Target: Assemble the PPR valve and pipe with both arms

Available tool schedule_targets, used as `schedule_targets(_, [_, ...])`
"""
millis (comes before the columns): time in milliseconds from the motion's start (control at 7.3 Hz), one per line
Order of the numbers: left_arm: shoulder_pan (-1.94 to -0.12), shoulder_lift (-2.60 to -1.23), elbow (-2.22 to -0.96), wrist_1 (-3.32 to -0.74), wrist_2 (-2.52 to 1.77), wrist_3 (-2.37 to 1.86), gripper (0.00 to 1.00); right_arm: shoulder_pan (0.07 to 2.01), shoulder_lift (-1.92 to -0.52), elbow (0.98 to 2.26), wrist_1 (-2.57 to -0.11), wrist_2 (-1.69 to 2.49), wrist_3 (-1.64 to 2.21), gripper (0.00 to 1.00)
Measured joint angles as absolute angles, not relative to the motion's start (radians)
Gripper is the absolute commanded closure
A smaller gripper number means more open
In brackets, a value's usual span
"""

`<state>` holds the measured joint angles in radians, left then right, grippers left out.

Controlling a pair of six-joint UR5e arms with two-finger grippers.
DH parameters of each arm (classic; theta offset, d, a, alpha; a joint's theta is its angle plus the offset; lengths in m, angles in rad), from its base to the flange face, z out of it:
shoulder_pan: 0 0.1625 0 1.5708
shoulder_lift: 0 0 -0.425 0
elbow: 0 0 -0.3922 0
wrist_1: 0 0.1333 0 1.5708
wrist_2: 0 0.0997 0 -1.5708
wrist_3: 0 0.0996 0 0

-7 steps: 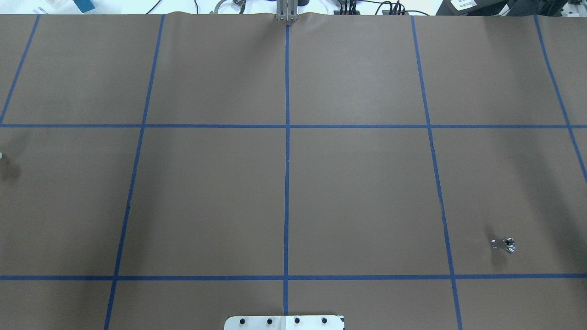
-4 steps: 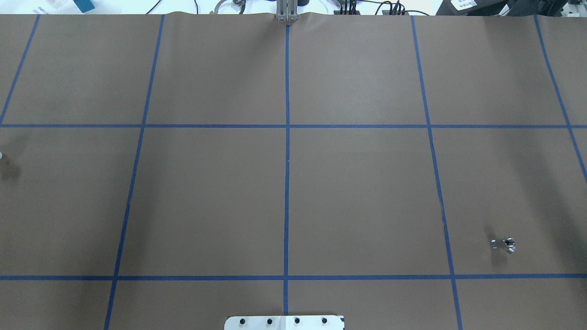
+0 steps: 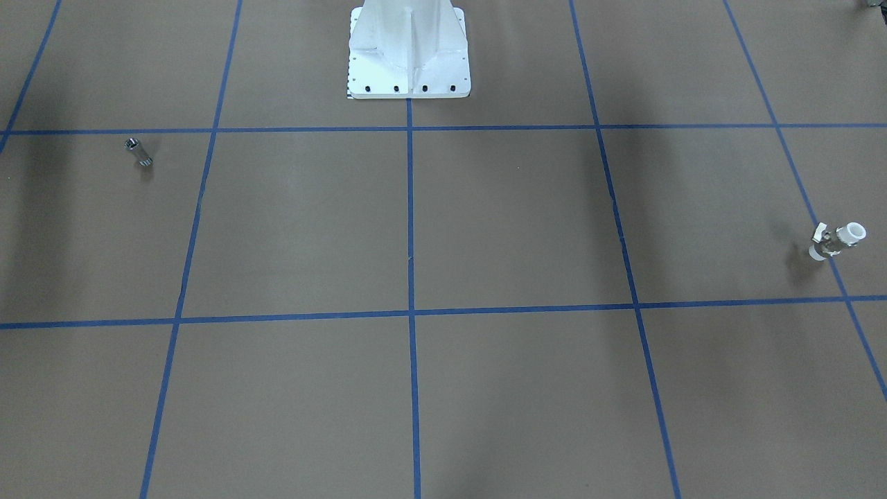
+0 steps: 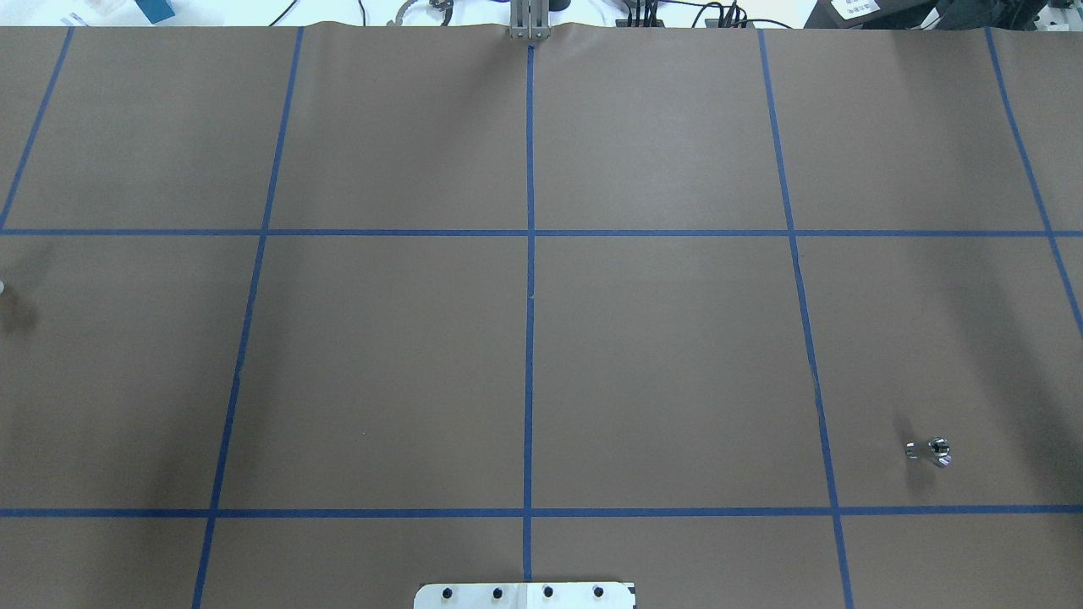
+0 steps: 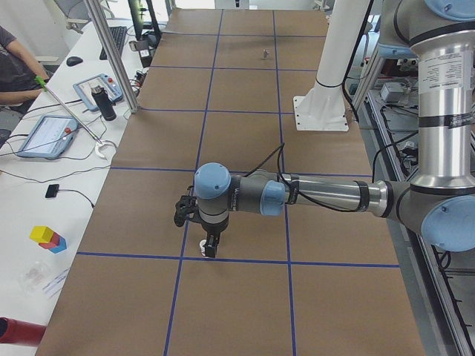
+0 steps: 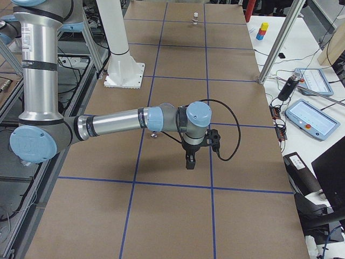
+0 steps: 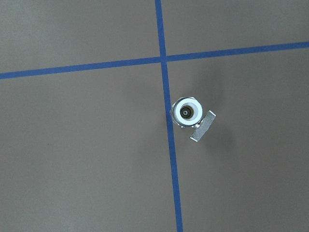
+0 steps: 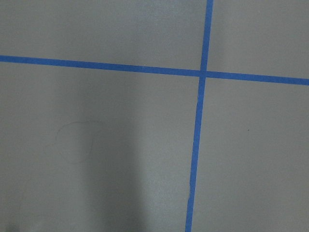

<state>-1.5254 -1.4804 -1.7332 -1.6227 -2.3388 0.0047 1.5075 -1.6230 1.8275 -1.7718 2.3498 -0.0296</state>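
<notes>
White-ended PPR valve point(image 3: 837, 240) at 3 o'clock, pipe point(image 3: 138, 152) at 10 o'clock, well apart on the table point(image 3: 485, 229), neither lifted, nothing joined; jaws' width cannot be told.

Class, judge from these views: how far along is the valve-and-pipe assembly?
Done: nothing; the PPR valve and the pipe sit far apart, ungrasped. In hand: the left gripper hangs over the valve. Left: the right gripper, whose camera shows only taped paper, must find the pipe; then both grasps and the joining.
</notes>
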Motion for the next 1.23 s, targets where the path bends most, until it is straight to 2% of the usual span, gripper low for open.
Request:
schedule_targets(685, [-1.346, -1.532, -1.513, -1.995, -2.336, -0.295, 0.01, 1.505, -1.623, 1.825, -1.772, 2.35, -0.032, 0.01])
schedule_targets(1232, [-1.333, -1.563, -1.447, -2.021, -2.335, -0.312, 0.02, 1.498, -1.622, 1.825, -1.772, 2.356, -0.03, 0.01])
